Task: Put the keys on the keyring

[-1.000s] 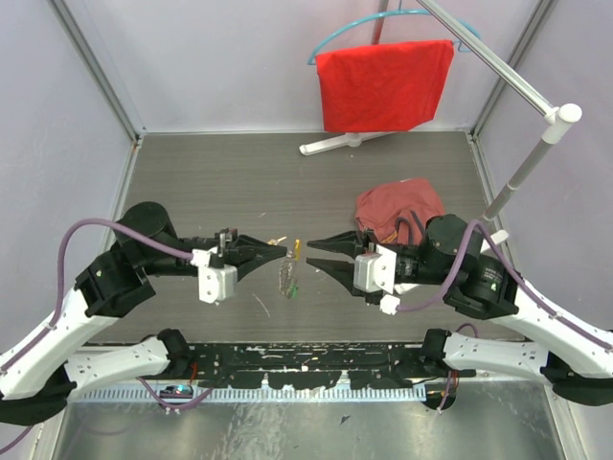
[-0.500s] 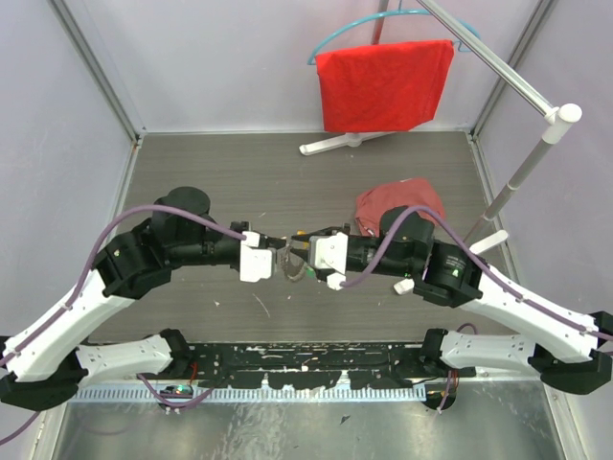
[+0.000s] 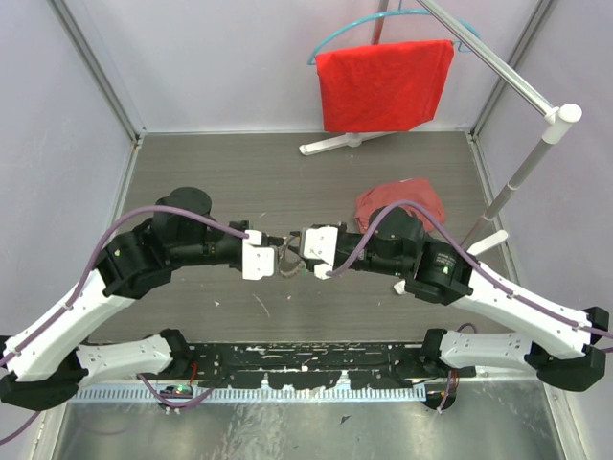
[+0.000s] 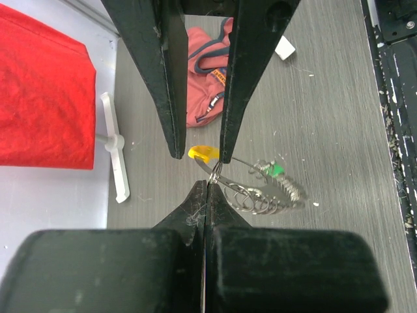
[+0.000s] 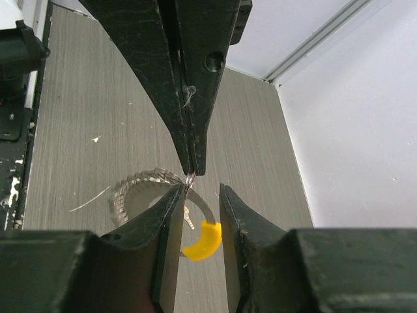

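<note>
The grey wood-grain desk (image 3: 192, 172) lay inside pale walls (image 3: 239, 57). At its middle was the keyring (image 4: 251, 190), its chain of small links bunched to one side and its yellow section (image 4: 204, 153) curving off the thin wire. The green-headed key (image 4: 275, 169) sat among the links. I could not pick out the gold-orange key.

A second earlier my two hands had stood apart, with the ring between their tips. Both arms had since reached forward, and the hands now met tip to tip over the ring. I judged this to be the setup for the threading step, one hand steadying the loop while the other worked at it. No key looked newly added.

My left hand (image 4: 207, 184) was fully closed, pinching the wire just beside the yellow section. My right hand (image 5: 200, 190) was partly open and held nothing. Its fingers straddled the wire and the yellow piece. I could not tell whether either pad touched the wire, or whether the ring was lifted clear of the desk.

Further right lay a crumpled red garment (image 3: 397, 201). At the back a red cloth (image 3: 383, 81) hung on a teal hanger (image 3: 330, 38).
</note>
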Robot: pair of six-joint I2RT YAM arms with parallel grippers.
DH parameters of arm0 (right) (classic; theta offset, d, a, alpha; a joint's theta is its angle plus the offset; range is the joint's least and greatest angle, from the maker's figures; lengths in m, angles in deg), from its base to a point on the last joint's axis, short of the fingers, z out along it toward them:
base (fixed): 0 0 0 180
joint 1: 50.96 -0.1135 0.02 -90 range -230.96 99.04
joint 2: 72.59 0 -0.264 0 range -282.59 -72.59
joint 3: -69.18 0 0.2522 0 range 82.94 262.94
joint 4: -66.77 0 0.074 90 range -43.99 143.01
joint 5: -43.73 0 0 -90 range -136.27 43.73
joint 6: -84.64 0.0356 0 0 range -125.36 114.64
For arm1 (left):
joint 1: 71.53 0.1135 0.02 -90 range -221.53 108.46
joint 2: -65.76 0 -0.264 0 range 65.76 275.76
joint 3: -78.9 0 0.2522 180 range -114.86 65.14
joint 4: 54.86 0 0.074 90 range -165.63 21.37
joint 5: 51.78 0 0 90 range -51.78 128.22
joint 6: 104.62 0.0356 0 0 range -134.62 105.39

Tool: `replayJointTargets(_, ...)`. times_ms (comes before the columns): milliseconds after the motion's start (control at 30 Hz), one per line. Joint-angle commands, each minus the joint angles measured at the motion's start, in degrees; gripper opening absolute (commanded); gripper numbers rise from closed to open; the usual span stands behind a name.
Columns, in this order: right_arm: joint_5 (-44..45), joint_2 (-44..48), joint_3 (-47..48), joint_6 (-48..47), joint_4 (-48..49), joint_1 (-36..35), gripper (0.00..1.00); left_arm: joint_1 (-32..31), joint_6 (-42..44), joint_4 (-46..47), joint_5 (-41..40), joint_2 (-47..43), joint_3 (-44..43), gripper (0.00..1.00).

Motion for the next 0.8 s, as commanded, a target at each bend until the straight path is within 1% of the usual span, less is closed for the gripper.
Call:
replayJointTargets(0, 0.4, -0.4, 0.9, 2.0, 3.5, -0.2, 0.34, -0.2, -0.9, 2.5, -0.9, -0.7, -1.1, 0.0)
replayJointTargets(167, 0.5, -1.1, 0.7, 2.6, 4.2, -0.2, 0.34, -0.2, -1.4, 2.9, -0.8, -0.7, -1.1, 0.0)
replayJointTargets(333, 0.6, -1.6, 0.7, 2.5, 4.8, -0.2, 0.28, -0.3, -1.6, 3.0, -0.7, -0.8, -1.1, 0.0)
replayJointTargets(600, 1.0, -2.6, 0.9, 2.2, 4.2, -0.2, 0.28, -0.2, -1.8, 3.5, -0.9, -0.8, -1.0, 0.0)
replayJointTargets(700, 1.4, -2.7, 1.0, 1.8, 3.7, -0.2, 0.24, -0.2, -1.7, 3.5, -1.1, -1.0, -0.9, 0.0)
replayJointTargets(767, 1.7, -2.6, 1.0, 1.7, 3.6, -0.2, 0.2, -0.2, -1.7, 3.5, -1.2, -1.0, -0.8, 0.0)
